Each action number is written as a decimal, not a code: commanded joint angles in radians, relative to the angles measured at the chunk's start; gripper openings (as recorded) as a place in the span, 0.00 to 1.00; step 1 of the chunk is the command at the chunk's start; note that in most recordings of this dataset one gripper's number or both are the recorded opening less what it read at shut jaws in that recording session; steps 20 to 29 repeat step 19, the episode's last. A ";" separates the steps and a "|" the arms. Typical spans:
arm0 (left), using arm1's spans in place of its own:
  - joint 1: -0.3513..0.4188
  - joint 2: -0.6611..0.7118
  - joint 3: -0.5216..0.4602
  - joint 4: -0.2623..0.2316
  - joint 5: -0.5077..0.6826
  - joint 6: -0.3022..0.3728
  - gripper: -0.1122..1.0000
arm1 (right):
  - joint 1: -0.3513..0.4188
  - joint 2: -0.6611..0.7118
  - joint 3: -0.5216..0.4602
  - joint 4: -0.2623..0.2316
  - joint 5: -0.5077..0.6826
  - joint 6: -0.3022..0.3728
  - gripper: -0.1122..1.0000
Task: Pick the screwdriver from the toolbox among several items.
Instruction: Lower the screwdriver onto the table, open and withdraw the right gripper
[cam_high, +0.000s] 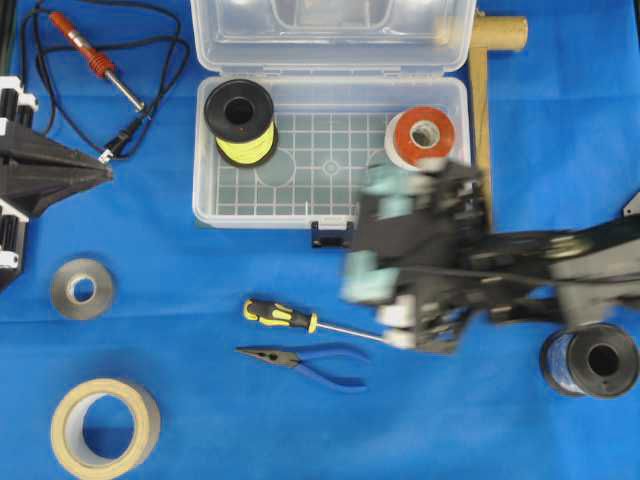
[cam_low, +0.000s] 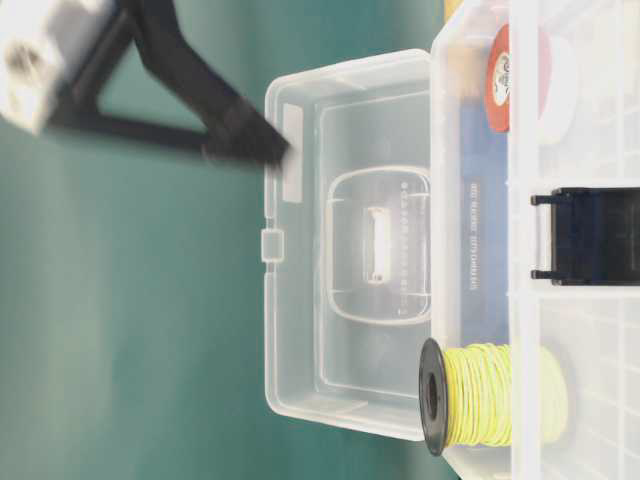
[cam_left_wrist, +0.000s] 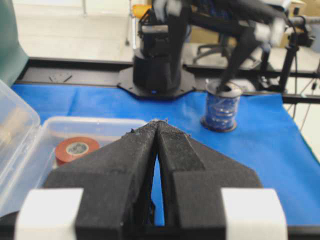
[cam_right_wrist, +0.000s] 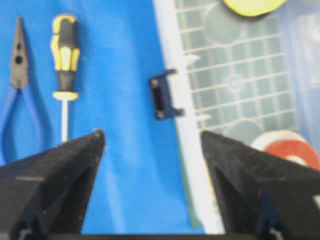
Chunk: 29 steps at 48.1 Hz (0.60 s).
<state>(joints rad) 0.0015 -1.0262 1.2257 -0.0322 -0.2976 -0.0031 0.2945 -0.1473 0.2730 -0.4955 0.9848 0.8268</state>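
Overhead, table-level and wrist views of a blue work surface (cam_high: 180, 260). The toolbox (cam_high: 205, 190), a clear plastic case with its hinged lid (cam_high: 330, 35) thrown back, holds a black spool of yellow wire (cam_high: 241, 122) in its left rear corner and a red-and-white tape roll (cam_high: 421, 136) in its right rear corner; the gridded floor between them is bare, and a dark latch (cam_high: 330, 234) hangs from the front wall. The screwdriver (cam_high: 290, 318), yellow-and-black handle to the left and thin shaft to the right, lies on the cloth outside the box, in front of its front wall, with the blue-handled pliers (cam_high: 310, 362) just beside it on the near side. The right gripper (cam_right_wrist: 152, 145), motion-blurred in the overhead view, stands above the cloth near the front right corner of the box with its two fingers (cam_right_wrist: 60, 165) spread wide and nothing between them; in its wrist view the screwdriver shaft runs toward the left finger and the handle lies clear ahead of it. The left gripper (cam_left_wrist: 157, 131) sits at the far left edge, well apart from the box, its fingers pressed together.
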 joint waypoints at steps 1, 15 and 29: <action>0.002 0.005 -0.011 -0.002 -0.003 0.000 0.10 | 0.008 -0.118 0.095 -0.023 -0.046 0.032 0.78; 0.002 0.009 -0.003 -0.002 -0.005 0.000 0.10 | 0.023 -0.548 0.485 -0.118 -0.232 0.130 0.78; 0.002 0.011 -0.003 -0.002 -0.005 0.000 0.10 | 0.023 -0.650 0.580 -0.156 -0.258 0.146 0.78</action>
